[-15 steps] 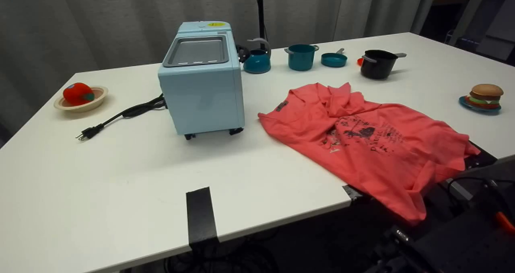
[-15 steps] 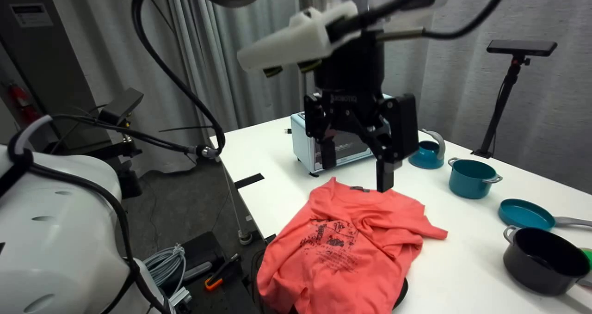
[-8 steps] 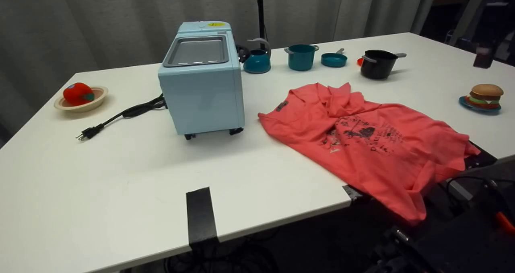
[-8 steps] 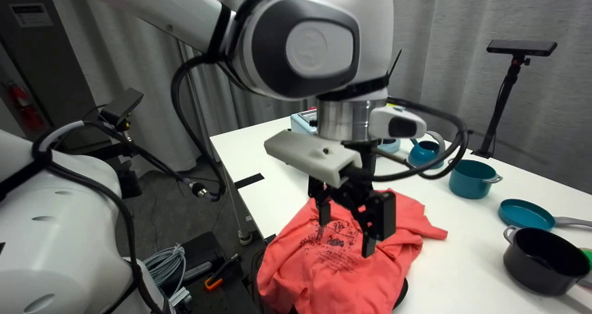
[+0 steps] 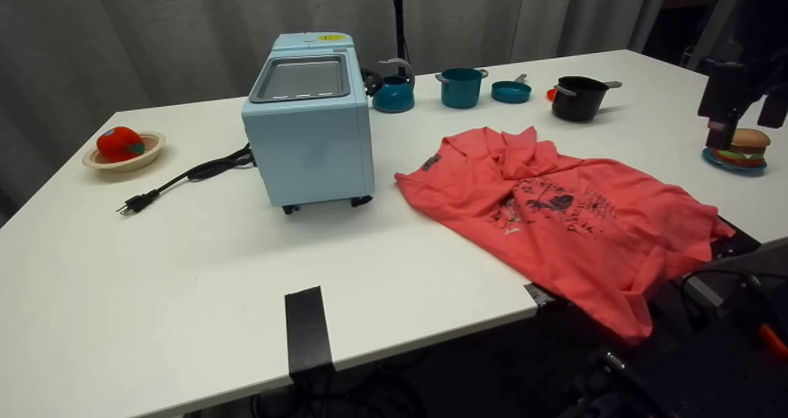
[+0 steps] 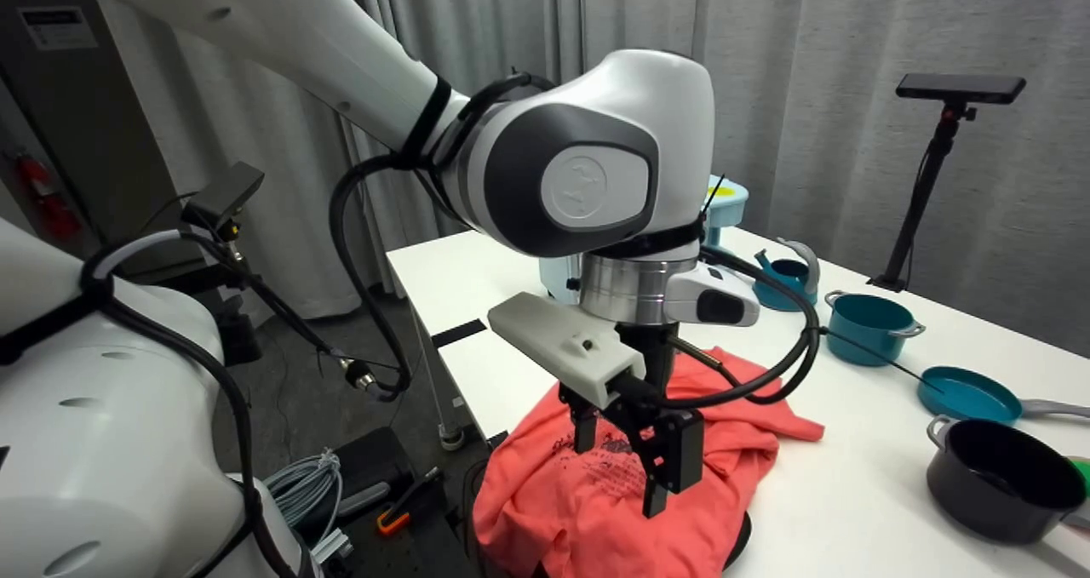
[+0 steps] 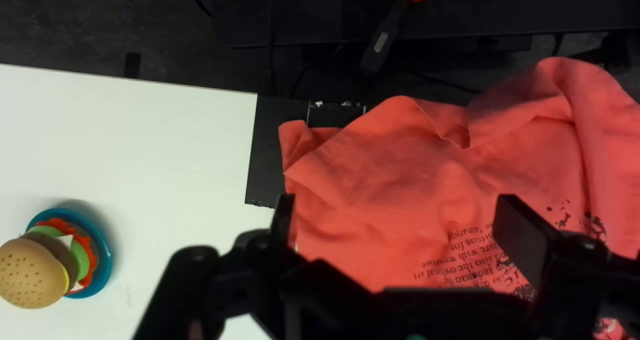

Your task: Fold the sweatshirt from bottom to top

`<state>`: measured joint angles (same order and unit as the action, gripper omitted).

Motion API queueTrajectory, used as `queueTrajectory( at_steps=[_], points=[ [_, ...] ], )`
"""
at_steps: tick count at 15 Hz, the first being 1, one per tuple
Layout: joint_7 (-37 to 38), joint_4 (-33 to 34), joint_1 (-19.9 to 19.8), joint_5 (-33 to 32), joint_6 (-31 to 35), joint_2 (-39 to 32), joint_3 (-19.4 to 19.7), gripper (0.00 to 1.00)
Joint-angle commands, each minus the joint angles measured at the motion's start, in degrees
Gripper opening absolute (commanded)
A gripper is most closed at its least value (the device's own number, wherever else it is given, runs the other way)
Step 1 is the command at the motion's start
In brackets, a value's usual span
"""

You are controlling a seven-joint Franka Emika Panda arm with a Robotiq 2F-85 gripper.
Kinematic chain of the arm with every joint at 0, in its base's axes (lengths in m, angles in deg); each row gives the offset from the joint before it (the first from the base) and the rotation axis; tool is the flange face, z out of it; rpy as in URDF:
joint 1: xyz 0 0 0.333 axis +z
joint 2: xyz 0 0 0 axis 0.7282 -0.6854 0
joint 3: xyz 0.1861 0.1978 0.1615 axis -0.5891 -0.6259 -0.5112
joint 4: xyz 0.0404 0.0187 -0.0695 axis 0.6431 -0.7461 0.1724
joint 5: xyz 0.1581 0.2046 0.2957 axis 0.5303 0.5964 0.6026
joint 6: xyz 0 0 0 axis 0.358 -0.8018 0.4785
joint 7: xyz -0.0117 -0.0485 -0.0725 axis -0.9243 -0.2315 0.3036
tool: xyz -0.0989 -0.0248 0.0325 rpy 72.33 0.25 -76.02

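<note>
The coral-red sweatshirt lies wrinkled on the white table, in both exterior views [image 5: 646, 221] [image 6: 596, 523] and in the wrist view [image 7: 380, 175]. Its collar is toward the light-blue appliance. A lower corner hangs over the table's edge. A dark print shows on its front. My gripper [image 6: 620, 474] is open and empty, above the sweatshirt in an exterior view. Its fingers enter at the right of an exterior view [image 5: 745, 128], apart from the cloth. In the wrist view the gripper [image 7: 396, 200] has its jaws wide apart, with cloth below and between them.
The light-blue appliance [image 5: 314, 147] stands beyond the collar. A toy burger [image 7: 32, 275] on a blue plate [image 7: 104, 260] lies beside the sweatshirt. A teal kettle [image 5: 394, 95], a teal pot [image 5: 462, 88], a teal pan [image 6: 966, 395] and a black pot [image 6: 1005, 480] stand along one side.
My gripper has moved almost straight down and has come into an exterior view at the right. It stays open. The sweatshirt has not moved.
</note>
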<state>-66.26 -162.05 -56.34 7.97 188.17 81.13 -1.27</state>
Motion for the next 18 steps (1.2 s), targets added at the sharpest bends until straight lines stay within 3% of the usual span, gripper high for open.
queueTrajectory(
  at_steps=[1,6,11,18],
  points=[
    [0.46,-0.04,-0.81,-0.16,1.05,-0.76,-0.46,1.00],
    [-0.21,-1.74,-2.43,-0.62,9.34,-5.91,1.49,1.00],
    [-1.98,-1.75,-4.00,0.66,18.24,-15.63,3.95,1.00],
    [-9.26,3.14,-3.93,10.48,22.92,-30.81,3.98,1.00]
  ],
)
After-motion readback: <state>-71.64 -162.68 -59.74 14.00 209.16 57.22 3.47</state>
